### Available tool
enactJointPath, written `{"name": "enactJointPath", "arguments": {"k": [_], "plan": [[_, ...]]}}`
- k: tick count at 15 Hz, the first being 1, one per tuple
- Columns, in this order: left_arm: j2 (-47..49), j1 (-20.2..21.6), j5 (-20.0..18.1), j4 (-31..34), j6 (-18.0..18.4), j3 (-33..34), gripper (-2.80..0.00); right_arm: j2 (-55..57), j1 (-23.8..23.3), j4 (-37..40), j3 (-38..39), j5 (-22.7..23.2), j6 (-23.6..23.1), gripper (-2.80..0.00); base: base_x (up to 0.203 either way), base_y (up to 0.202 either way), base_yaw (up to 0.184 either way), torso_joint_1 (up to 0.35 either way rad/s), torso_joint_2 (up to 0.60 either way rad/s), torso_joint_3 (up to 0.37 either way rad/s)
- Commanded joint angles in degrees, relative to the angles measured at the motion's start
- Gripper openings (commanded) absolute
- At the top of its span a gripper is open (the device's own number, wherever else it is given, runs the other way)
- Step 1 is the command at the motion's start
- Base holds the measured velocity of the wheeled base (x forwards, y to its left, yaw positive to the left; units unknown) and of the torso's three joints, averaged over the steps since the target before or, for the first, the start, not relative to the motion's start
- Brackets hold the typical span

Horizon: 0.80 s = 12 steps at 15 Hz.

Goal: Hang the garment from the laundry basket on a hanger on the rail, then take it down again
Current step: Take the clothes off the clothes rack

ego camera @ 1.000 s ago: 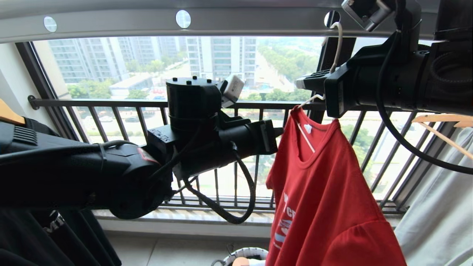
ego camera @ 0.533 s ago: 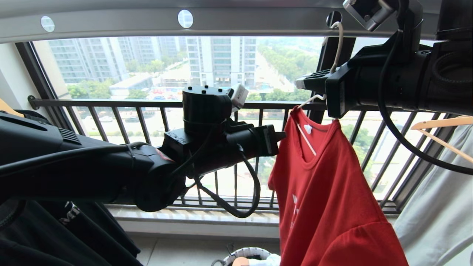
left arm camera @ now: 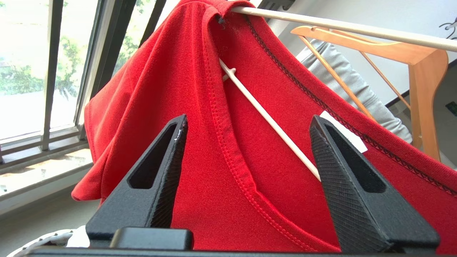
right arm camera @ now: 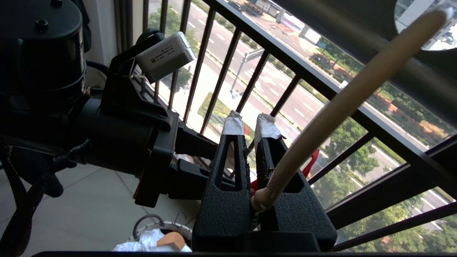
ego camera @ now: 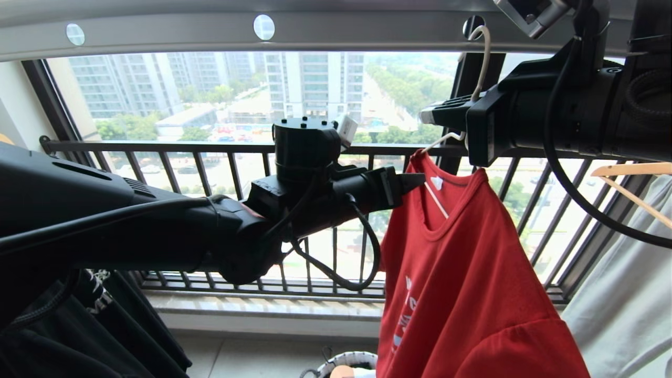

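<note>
The red garment (ego camera: 462, 273) hangs on the thin white hanger (ego camera: 480, 63), whose hook sits in a hole of the overhead rail (ego camera: 336, 31). My right gripper (ego camera: 436, 113) is shut on the hanger's neck just above the collar; in the right wrist view the hanger (right arm camera: 342, 107) runs up from between the taped fingers of the right gripper (right arm camera: 250, 125). My left gripper (ego camera: 417, 181) is at the collar's left side, open. In the left wrist view the left gripper (left arm camera: 249, 119) straddles the collar seam of the garment (left arm camera: 171, 107) and a hanger arm (left arm camera: 271, 121). The laundry basket (ego camera: 349, 362) stands on the floor below.
A light wooden hanger (ego camera: 630, 173) carries a pale grey garment (ego camera: 619, 294) at the right, close to the red one. A black garment (ego camera: 79, 336) hangs at lower left under my left arm. The black window railing (ego camera: 210, 147) runs behind everything.
My left gripper has opened and pushed right, from the garment's left edge to its collar. The right gripper has kept its hold on the hanger.
</note>
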Motion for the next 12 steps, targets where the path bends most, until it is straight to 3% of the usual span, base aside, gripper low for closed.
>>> {"name": "enactJointPath", "arguments": {"k": [1,4,6,9,12], "plan": [[1.8,0.5,0.0,-0.2,0.1,-1.9,0.00,0.0,0.1,0.0,0.0,0.5,-0.2,-2.80,0.000,0.000,0.000,0.000,0.00,0.000],[5.1,1.3,2.2,0.1,2.7,-5.4,0.00,-0.1,0.1,0.0,-0.1,0.7,-0.2,-2.80,0.000,0.000,0.000,0.000,0.00,0.000],[7.4,1.4,5.5,0.2,5.5,-7.4,0.00,-0.1,0.1,0.0,-0.1,0.7,-0.2,-2.80,0.000,0.000,0.000,0.000,0.00,0.000],[8.5,1.5,7.0,0.2,6.7,-8.4,0.00,0.0,0.1,0.0,-0.1,0.7,-0.9,-2.80,0.000,0.000,0.000,0.000,0.00,0.000],[9.5,1.6,10.9,-0.1,9.9,-8.8,0.00,0.2,0.1,0.0,-0.2,0.7,-0.9,-2.80,0.000,0.000,0.000,0.000,0.00,0.000]]}}
